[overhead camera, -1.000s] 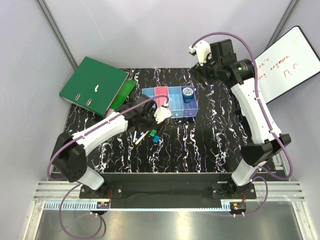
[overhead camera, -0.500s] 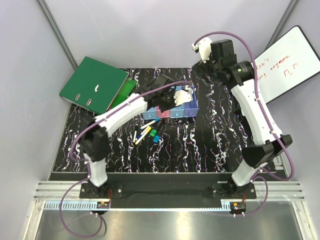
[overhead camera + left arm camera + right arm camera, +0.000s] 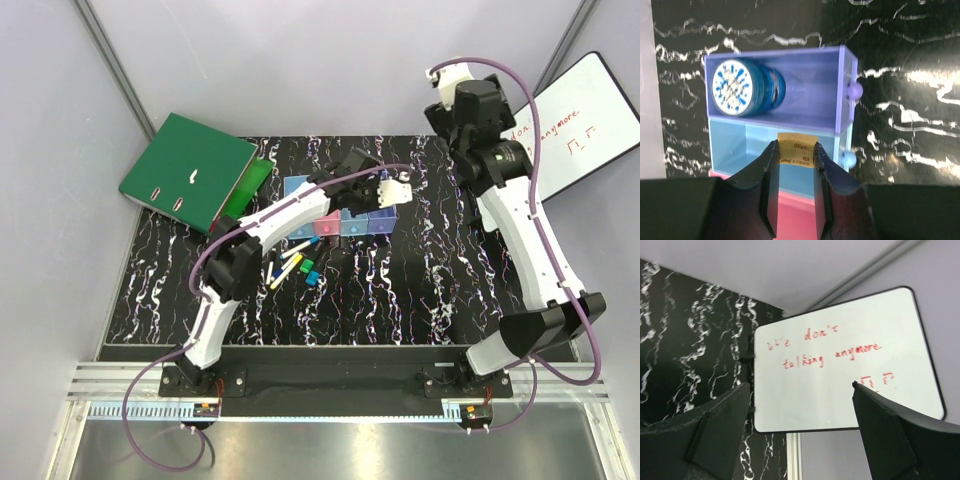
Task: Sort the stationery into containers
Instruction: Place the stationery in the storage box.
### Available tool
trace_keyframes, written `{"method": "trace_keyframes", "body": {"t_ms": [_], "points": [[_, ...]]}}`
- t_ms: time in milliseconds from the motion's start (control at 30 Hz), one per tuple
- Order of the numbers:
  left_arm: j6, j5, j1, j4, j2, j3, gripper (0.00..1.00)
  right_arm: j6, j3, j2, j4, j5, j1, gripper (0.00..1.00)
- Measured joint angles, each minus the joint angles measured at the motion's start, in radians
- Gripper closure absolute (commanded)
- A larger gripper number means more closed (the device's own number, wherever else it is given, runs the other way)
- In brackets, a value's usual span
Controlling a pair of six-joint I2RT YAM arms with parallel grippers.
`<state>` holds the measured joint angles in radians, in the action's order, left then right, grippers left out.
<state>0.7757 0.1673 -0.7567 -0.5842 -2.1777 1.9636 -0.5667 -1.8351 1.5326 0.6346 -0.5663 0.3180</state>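
My left gripper [image 3: 392,190] is shut on a small yellowish eraser [image 3: 798,142] with a printed label. It holds the eraser above the light blue bin [image 3: 735,145] next to the purple bin [image 3: 840,90]. The round blue tin [image 3: 740,89] lies in the purple bin. The row of bins [image 3: 318,205] stands at the table's middle back; my left arm hides part of it. Several short pens and markers [image 3: 290,265] lie loose in front of the bins. My right gripper [image 3: 445,75] is open and empty, raised high at the back right, and its wrist view [image 3: 801,385] faces the whiteboard.
A large green ring binder [image 3: 190,167] lies at the back left corner. A whiteboard [image 3: 575,125] with red writing leans at the back right and fills the right wrist view [image 3: 840,360]. The light blue bin [image 3: 800,210] sits below my left fingers.
My left arm has swung from the loose pens up and right over the bins. My right arm has lifted up and back, away from the bins.
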Motion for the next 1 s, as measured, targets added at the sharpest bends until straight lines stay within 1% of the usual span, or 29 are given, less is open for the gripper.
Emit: {"method": "trace_keyframes", "body": {"t_ms": [167, 200, 233, 267, 333, 367, 400, 433, 467, 500, 600, 900, 1000], "points": [[0.009, 0.016, -0.016, 0.070, -0.039, 0.005, 0.96, 0.003, 0.013, -0.030, -0.047, -0.028, -0.017, 0.10], [0.011, 0.016, -0.019, 0.084, -0.051, 0.013, 0.95, 0.004, 0.013, -0.032, -0.051, -0.028, -0.017, 0.11], [0.014, 0.016, -0.023, 0.099, -0.066, 0.021, 0.91, 0.004, 0.014, -0.034, -0.056, -0.028, -0.017, 0.11], [0.018, 0.016, -0.027, 0.116, -0.080, 0.027, 0.78, 0.005, 0.014, -0.035, -0.063, -0.029, -0.017, 0.11], [0.021, 0.015, -0.034, 0.142, -0.105, 0.033, 0.72, 0.005, 0.014, -0.037, -0.068, -0.029, -0.017, 0.11], [0.022, 0.015, -0.037, 0.152, -0.117, 0.033, 0.67, 0.006, 0.015, -0.039, -0.070, -0.029, -0.017, 0.11], [0.025, 0.014, -0.039, 0.162, -0.130, 0.033, 0.58, 0.007, 0.016, -0.042, -0.071, -0.029, -0.017, 0.11], [0.028, 0.010, -0.040, 0.172, -0.141, 0.033, 0.47, 0.007, 0.018, -0.046, -0.070, -0.028, -0.017, 0.11], [0.036, -0.005, -0.042, 0.196, -0.154, 0.033, 0.32, 0.008, 0.019, -0.051, -0.071, -0.028, -0.017, 0.11], [0.047, -0.011, -0.043, 0.214, -0.161, 0.034, 0.29, 0.010, 0.021, -0.056, -0.071, -0.028, -0.017, 0.11], [0.051, -0.036, -0.037, 0.261, -0.167, 0.046, 0.24, 0.012, 0.024, -0.069, -0.072, -0.028, -0.017, 0.11], [0.035, -0.056, -0.042, 0.294, -0.167, 0.042, 0.24, 0.015, 0.045, -0.079, -0.084, -0.027, -0.017, 0.11], [0.028, -0.071, -0.047, 0.300, -0.155, 0.018, 0.23, 0.016, 0.045, -0.079, -0.085, -0.027, -0.017, 0.11]]}}
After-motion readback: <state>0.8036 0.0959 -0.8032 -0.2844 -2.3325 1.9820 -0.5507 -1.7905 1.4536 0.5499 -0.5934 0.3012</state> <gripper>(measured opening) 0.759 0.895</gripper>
